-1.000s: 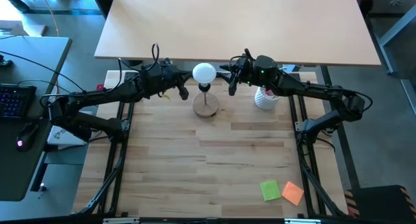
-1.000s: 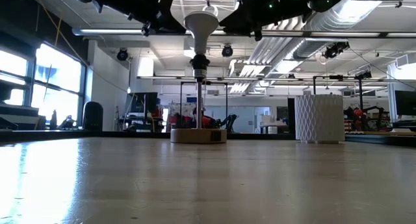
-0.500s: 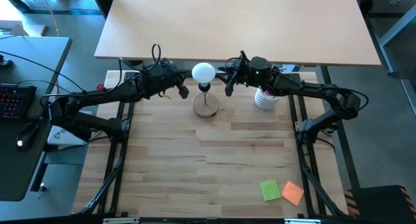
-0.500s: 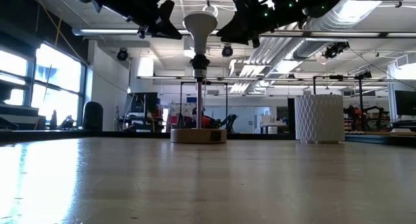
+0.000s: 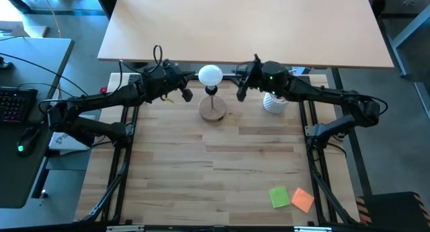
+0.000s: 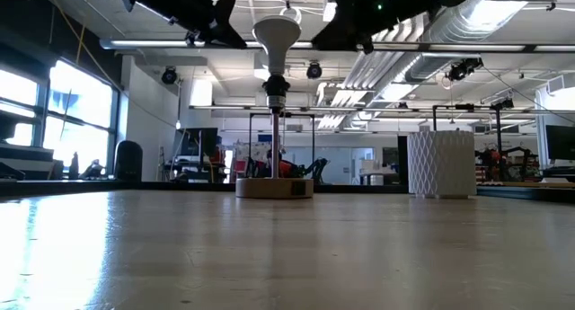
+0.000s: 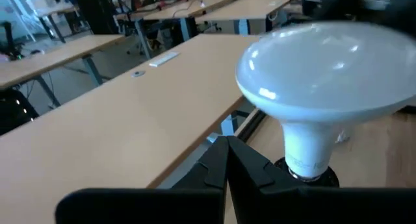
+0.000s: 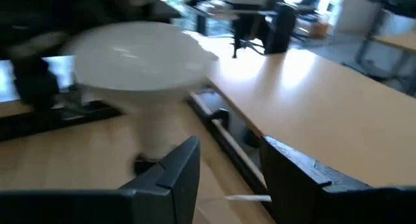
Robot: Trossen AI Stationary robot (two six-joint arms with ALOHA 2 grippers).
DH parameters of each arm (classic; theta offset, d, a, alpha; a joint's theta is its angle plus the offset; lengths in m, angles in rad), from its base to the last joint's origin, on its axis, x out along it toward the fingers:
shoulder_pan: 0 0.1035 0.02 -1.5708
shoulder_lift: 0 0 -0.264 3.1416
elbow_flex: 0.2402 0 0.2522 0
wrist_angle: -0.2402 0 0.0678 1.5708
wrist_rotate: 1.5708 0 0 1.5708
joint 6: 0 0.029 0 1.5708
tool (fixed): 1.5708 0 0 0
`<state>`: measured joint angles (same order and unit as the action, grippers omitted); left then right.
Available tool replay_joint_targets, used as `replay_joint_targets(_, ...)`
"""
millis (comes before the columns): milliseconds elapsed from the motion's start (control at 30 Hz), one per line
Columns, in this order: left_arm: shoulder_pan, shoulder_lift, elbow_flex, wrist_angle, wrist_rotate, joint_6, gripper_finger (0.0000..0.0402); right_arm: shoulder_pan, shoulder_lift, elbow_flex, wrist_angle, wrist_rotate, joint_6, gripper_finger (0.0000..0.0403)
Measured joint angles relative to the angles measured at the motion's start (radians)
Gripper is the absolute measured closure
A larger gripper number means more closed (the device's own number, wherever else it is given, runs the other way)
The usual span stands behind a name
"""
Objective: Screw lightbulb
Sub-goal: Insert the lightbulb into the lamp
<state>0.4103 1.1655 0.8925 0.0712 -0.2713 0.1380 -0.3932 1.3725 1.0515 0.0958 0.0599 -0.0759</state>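
Note:
The white lightbulb stands upright with its screw end in the black socket of a lamp on a round wooden base. My left gripper hovers shut just left of the bulb, at globe height; in its wrist view the shut fingers point past the lightbulb. My right gripper hovers open just right of the bulb. In its wrist view the gripper has nothing between its fingers, and the lightbulb stands off to one side.
A white ribbed cup stands right of the lamp, under my right arm. A green note and an orange note lie near the front right corner. A large tan table borders the far edge.
My right gripper first edged toward the bulb, then drew back a little toward the table's right edge, turning slightly at the wrist. The bulb has stayed upright in the socket.

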Motion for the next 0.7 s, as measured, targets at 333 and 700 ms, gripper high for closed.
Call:
replay_joint_targets(333, 0.040, 0.024, 0.000, 0.091, 0.147, 0.035, 0.0401, 0.101, 0.001, 0.000, 0.074, -0.053, -0.135, 0.0247)
replay_joint_targets(700, 0.044, 0.034, 0.000, 0.108, 0.165, 0.031, 0.0401, 0.028, 0.001, 0.000, 0.104, -0.059, -0.083, 0.0247)
